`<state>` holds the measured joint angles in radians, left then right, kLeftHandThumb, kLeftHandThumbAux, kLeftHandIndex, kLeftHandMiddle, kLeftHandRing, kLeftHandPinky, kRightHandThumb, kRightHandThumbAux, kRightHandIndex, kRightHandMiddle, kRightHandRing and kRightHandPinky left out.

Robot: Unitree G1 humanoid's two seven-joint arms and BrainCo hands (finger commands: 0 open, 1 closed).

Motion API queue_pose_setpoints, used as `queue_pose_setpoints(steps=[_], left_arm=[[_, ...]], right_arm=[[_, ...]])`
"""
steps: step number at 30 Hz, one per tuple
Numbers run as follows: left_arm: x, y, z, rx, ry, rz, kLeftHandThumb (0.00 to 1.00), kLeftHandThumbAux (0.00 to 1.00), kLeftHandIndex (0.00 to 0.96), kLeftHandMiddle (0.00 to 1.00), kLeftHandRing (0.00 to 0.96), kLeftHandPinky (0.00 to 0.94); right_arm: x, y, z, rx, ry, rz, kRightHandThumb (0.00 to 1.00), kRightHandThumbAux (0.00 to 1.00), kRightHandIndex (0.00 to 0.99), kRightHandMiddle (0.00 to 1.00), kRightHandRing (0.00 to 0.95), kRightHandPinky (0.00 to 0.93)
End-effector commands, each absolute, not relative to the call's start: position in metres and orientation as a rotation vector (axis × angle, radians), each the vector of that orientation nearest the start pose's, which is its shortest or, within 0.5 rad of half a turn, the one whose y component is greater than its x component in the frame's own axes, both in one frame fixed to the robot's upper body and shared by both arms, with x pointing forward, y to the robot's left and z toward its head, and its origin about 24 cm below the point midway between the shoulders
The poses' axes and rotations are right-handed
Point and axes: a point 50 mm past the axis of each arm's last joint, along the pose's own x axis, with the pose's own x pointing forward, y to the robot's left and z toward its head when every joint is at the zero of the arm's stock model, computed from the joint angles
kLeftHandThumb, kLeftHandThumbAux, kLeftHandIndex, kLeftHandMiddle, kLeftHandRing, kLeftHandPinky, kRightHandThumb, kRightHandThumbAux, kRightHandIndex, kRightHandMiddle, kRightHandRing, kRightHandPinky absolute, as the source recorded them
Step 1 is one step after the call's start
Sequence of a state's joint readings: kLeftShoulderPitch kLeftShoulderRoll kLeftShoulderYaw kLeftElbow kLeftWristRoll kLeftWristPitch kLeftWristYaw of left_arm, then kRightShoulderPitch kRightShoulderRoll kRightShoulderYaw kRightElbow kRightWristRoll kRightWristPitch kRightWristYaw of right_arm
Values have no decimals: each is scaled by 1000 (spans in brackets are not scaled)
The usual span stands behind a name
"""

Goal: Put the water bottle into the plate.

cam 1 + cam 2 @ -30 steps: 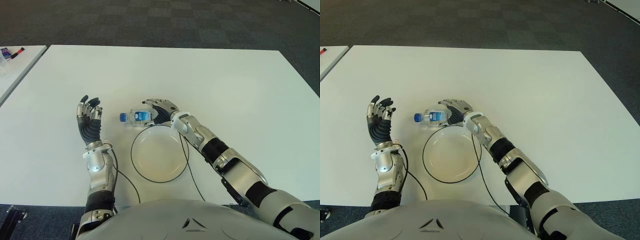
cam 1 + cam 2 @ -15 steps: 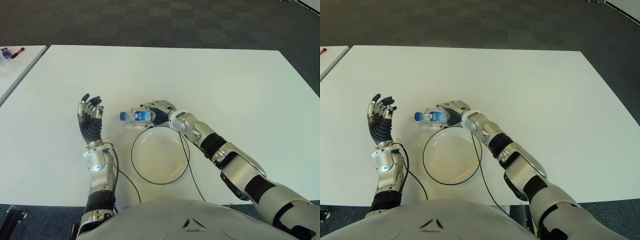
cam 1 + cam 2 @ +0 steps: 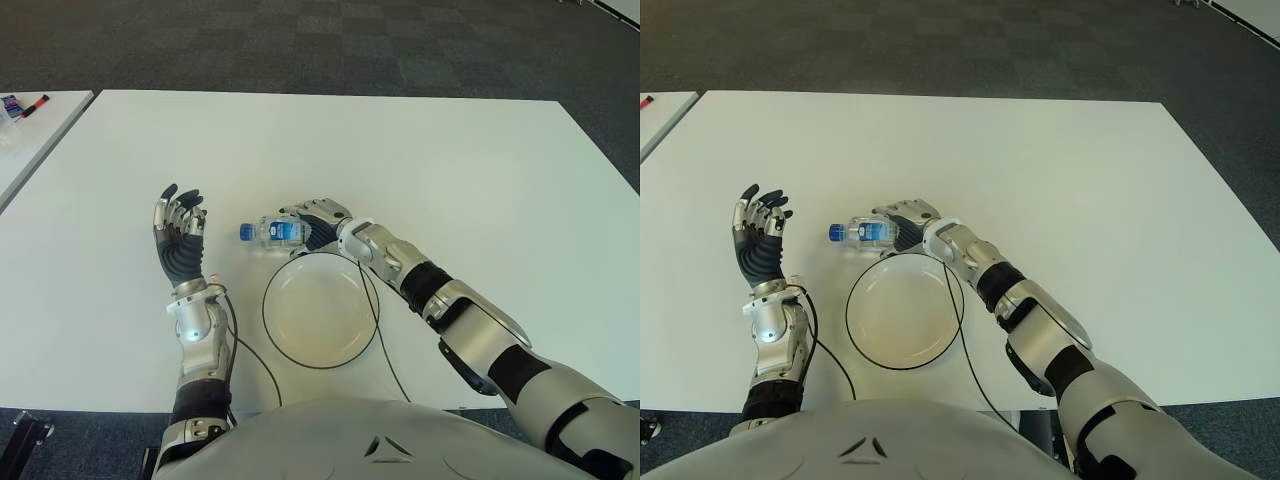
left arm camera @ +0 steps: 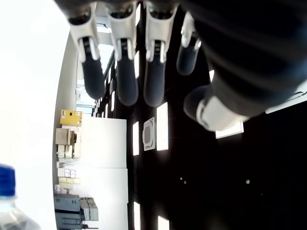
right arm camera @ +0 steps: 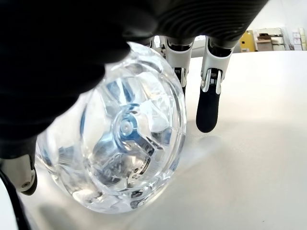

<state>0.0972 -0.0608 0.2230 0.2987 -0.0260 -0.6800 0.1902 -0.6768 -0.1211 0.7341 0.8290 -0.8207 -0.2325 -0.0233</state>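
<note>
My right hand (image 3: 318,218) has settled lower over the water bottle (image 3: 272,233) than it was a moment ago, and my fingers (image 5: 209,98) now curl down past its far side while my thumb and palm cover the near side of its base. I judge that I am closing on it but not yet clamped: one fingertip hangs clear of the plastic, so my hand is narrowing and holds nothing so far. The bottle has not shifted; it lies on its side on the worktop (image 3: 450,170), cap pointing away from my palm, toward my left hand (image 3: 178,232). The plate (image 3: 320,307) sits just beside my wrist, nearer my body. My left hand stays raised with fingers loosely spread, well clear of the bottle. Next I expect to tighten and lift.
</note>
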Motion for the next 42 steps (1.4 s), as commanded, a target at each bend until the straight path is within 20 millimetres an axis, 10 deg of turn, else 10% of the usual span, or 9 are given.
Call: queue_pose_setpoints(steps=[1,35,42], left_arm=[[206,204,10,-47,-271,468,536,658,184,315,319,357],[210,203,11,-29,-294,479,603,599,196,311,321,359],[210,203,11,-31,-301,475,596,591,200,319,325,360]], right_arm=[[311,-22,13,-1375,-279,865,250,535,75,253,323,390],[314,-25,16,-1365,-311,851,360,496,67,250,330,400],[317,-24,8,-1350,-306,811,757,647,323,471,550,627]])
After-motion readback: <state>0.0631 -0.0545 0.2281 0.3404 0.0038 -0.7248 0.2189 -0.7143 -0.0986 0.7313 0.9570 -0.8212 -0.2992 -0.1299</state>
